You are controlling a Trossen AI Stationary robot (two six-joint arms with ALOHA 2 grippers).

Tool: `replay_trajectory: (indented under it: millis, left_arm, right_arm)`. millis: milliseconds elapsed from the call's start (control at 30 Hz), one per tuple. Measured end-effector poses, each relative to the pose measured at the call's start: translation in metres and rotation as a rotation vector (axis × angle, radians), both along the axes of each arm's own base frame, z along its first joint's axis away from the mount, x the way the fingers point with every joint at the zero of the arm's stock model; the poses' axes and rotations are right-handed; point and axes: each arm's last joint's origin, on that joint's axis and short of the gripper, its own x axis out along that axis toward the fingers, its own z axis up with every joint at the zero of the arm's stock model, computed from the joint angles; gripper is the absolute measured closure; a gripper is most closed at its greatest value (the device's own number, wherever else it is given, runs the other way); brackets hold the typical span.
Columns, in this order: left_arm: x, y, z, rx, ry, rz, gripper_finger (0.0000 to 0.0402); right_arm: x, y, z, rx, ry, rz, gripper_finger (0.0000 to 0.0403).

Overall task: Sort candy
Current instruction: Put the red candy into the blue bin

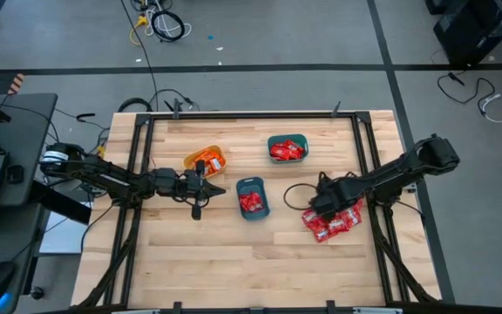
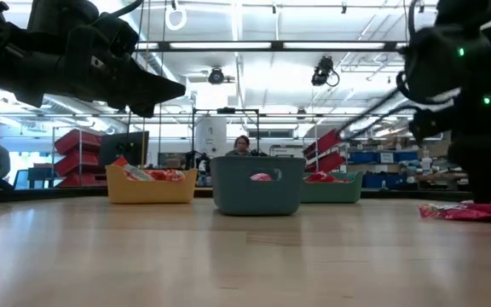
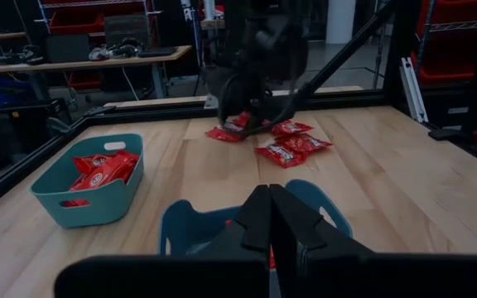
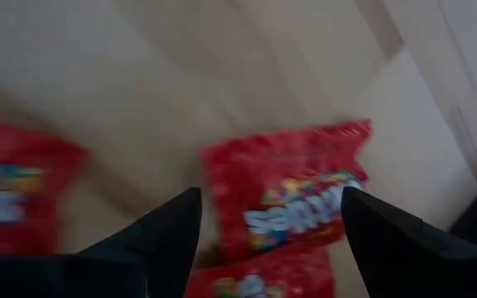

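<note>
Loose candy, several red packets with white marks (image 1: 332,221), lies in a pile on the table's right side. My right gripper (image 4: 272,223) hovers open just over the pile's left end, pointing steeply down, with one red packet (image 4: 292,194) below the gap between its fingers. In the left wrist view it shows at the pile (image 3: 251,112). My left gripper (image 3: 270,223) waits shut and level on the table's left half (image 1: 200,192), left of the middle teal bin (image 1: 252,198), with nothing in it.
A yellow bin (image 1: 205,161) with orange-and-white packets stands at the far left of centre. A teal bin (image 1: 287,148) with red candy stands farther back, and the middle teal bin also holds red candy. Black frame rails (image 1: 369,174) run along the table's sides.
</note>
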Motion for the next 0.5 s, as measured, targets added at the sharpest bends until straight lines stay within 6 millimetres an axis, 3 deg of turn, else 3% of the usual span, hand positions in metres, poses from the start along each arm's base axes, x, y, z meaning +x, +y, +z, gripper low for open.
replay_trajectory:
  millis: [133,267,367,500]
  left_arm:
    - [0.000,0.000,0.000,0.000,0.000,0.000,0.0399]
    - [0.000,0.000,0.000,0.000,0.000,0.000,0.0399]
    - [0.000,0.000,0.000,0.000,0.001,0.000,0.0399]
    - [0.000,0.000,0.000,0.000,0.001,0.000,0.0399]
  right_arm:
    - [-0.010,-0.008,-0.010,-0.016,0.022,-0.033,0.0134]
    - [-0.010,-0.011,-0.013,-0.002,0.001,-0.045,0.0171]
    - [-0.004,-0.009,-0.010,0.018,-0.027,-0.024,0.0231]
    - [0.007,-0.009,-0.002,-0.007,-0.081,0.028,0.0342]
